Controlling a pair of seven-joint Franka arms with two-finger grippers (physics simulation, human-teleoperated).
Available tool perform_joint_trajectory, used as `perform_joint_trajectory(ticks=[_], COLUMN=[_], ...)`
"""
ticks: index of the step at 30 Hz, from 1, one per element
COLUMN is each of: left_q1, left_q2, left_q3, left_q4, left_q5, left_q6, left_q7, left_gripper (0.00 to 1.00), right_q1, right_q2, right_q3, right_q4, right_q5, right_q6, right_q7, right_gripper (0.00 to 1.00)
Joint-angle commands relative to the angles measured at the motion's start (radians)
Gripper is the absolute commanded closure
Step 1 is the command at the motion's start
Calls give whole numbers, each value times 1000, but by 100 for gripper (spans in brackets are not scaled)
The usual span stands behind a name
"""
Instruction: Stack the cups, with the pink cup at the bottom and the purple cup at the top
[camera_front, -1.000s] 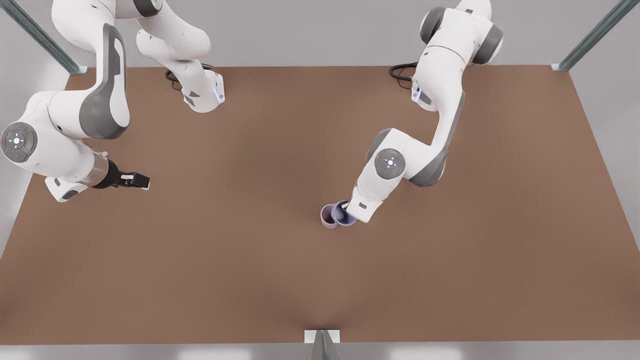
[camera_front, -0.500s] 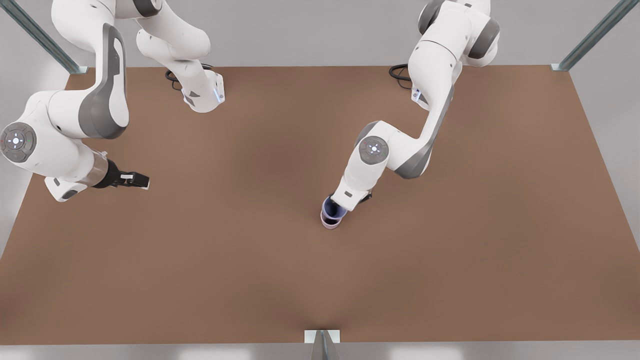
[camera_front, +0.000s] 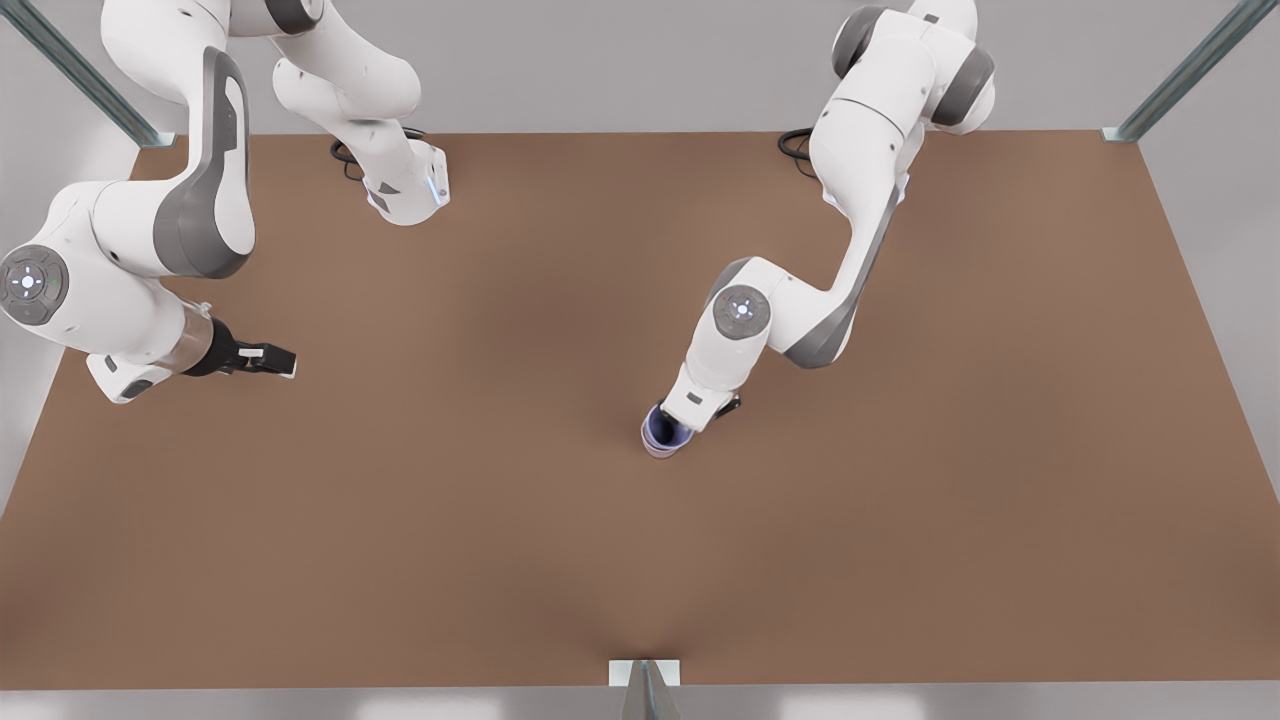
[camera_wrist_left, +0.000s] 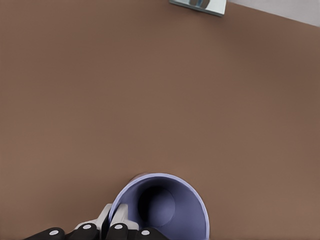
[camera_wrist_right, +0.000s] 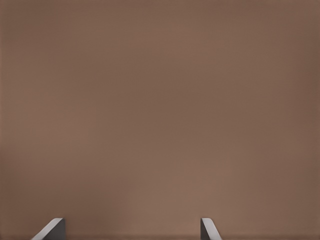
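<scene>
The purple cup sits upright inside the pink cup, whose mauve rim shows just around and below it near the table's middle. In the left wrist view I look down into the purple cup. My left gripper is shut on the purple cup's wall, one finger inside and one outside. In the front view that arm's hand covers part of the far side of the cups. Far off at the front view's left, my right gripper waits open above bare table, its fingertips wide apart.
The brown table stretches around the cups. Both arm bases stand along the back edge. A metal bracket sits at the middle of the front edge, and frame posts rise at the back corners.
My left gripper carried the purple cup toward the front view's left, from beside the pink cup to over it and down into it. The right arm barely shifted.
</scene>
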Motion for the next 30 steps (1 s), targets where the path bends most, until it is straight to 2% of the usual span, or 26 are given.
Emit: perform_joint_trajectory(ticks=[1, 14, 15, 17, 23, 24, 26, 27, 29, 30], left_q1=[0, 2, 2, 2, 10, 11, 144, 229, 267, 318], left_q2=[5, 12, 12, 12, 0, -15, -26, -53, -101, -133], left_q3=[0, -1, -1, -1, -1, 3, 5, 34, 195, 193], left_q4=[-1, -26, -28, -28, -20, -2, 248, 307, 310, 296], left_q5=[-1, 4, 4, 4, 2, 4, 4, 21, 35, 33], left_q6=[20, 34, 34, 34, 9, -70, -591, -708, -784, -808], left_q7=[-1, 5, 5, 5, 5, 13, 267, 448, 809, 825], left_gripper=[79, 79, 45, 0, 0, 0, 0, 0, 0, 0], right_q1=[0, -2, -2, -2, -2, -9, -9, -9, -9, -9], right_q2=[-1, -1, -1, -1, 0, 0, 0, 0, 0, 0], right_q3=[0, 0, 0, 0, 0, 0, 0, 0, 0, 0], right_q4=[0, -1, -1, -1, -1, -1, -1, -1, -1, -1], right_q5=[1, 1, 1, 1, 1, 1, 1, 1, 1, 1], right_q6=[-1, -1, -1, -1, -1, -1, -1, -1, -1, -1], right_q7=[-8, -22, -24, -24, -37, -39, -39, -39, -39, -39], right_gripper=[0, 0, 0, 0, 0, 0, 0, 0, 0, 0])
